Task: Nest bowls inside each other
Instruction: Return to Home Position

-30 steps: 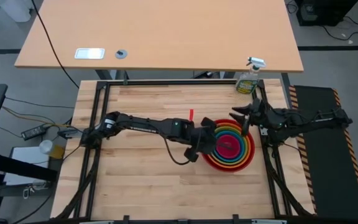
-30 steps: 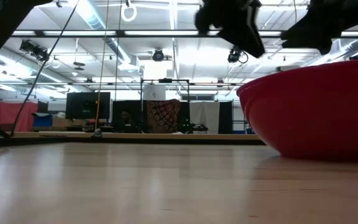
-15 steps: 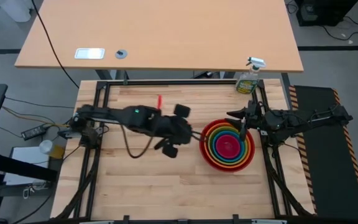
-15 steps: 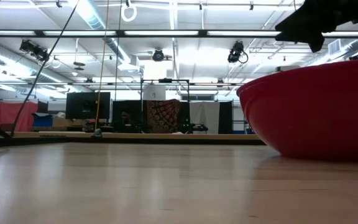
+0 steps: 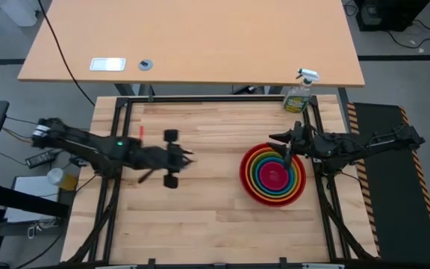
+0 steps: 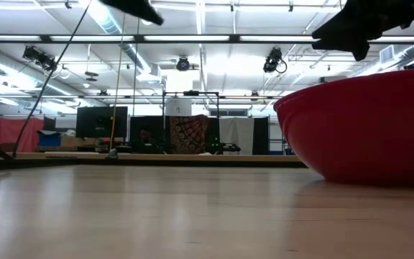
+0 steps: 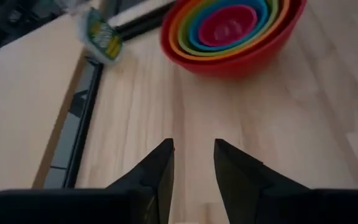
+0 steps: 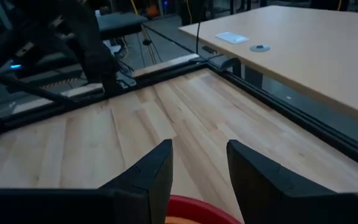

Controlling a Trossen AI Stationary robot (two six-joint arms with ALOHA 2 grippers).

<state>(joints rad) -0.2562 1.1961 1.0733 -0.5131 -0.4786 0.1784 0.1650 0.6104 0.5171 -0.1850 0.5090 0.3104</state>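
Note:
The bowls sit nested at the table's right: red outermost, then orange, yellow, lime green and blue, with pink in the middle. The red bowl rests with its base on the wood. My left gripper hangs open over the table's middle left, well clear of the stack, with nothing between its fingers. My right gripper hovers open above the stack's far rim and is empty; the red rim shows just below its fingers.
A green spray bottle stands at the table's far right corner. A black frame rail runs along the table's edges. Bare wood lies along the near side and between my left gripper and the bowls.
My left gripper has pulled back from the bowls toward the table's left edge, rolling as it went and staying open. The nested bowls have stayed where they were. My right gripper has edged slightly toward the left over the stack's far rim.

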